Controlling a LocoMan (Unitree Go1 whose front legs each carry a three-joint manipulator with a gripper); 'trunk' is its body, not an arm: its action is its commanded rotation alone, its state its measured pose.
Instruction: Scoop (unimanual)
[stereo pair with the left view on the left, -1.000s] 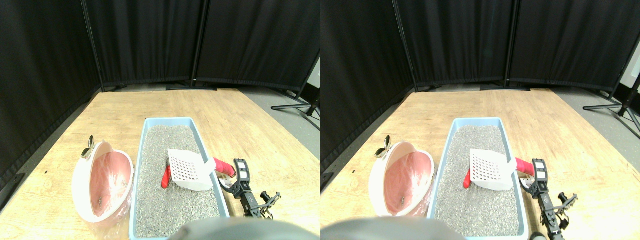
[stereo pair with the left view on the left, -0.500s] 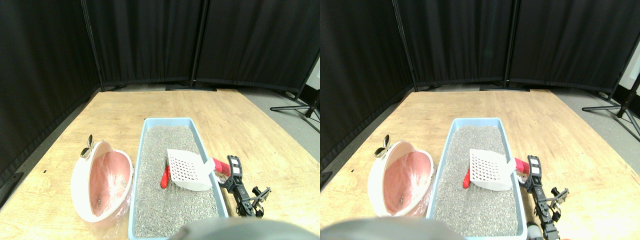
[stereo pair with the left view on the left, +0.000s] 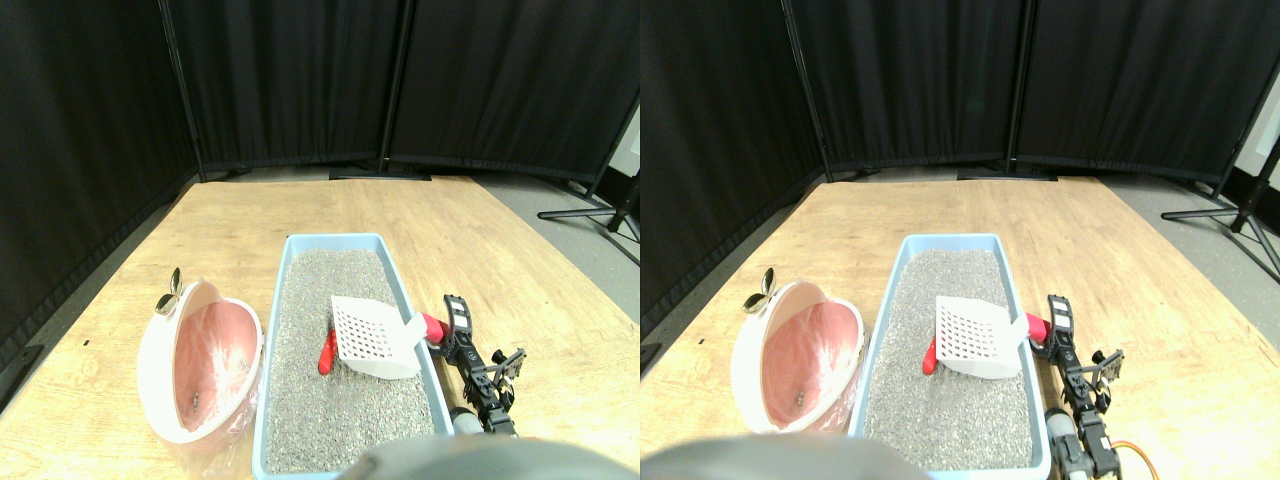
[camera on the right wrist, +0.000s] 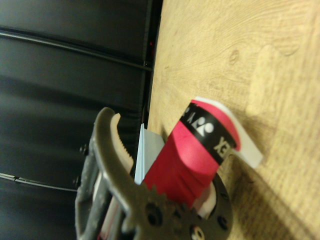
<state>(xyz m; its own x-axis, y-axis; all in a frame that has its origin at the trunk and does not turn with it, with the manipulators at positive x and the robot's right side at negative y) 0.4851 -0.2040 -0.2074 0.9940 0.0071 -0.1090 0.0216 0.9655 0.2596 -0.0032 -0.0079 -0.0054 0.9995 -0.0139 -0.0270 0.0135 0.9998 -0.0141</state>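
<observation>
Right gripper (stereo pair with the left view on the left: 447, 322) at scoop's red handle (stereo pair with the left view on the left: 432, 325), grip on it unclear; white scoop (stereo pair with the left view on the left: 368, 338) rests on litter in blue tray (stereo pair with the left view on the left: 300, 243), red object (stereo pair with the left view on the left: 327, 353) beside.

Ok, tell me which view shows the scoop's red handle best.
The wrist view. The handle fills its middle, with the red wrap and black band sharp beside the pincer. The stereo pair view shows only a small red stub past the tray rim, with the white scoop lying on the litter.
</observation>
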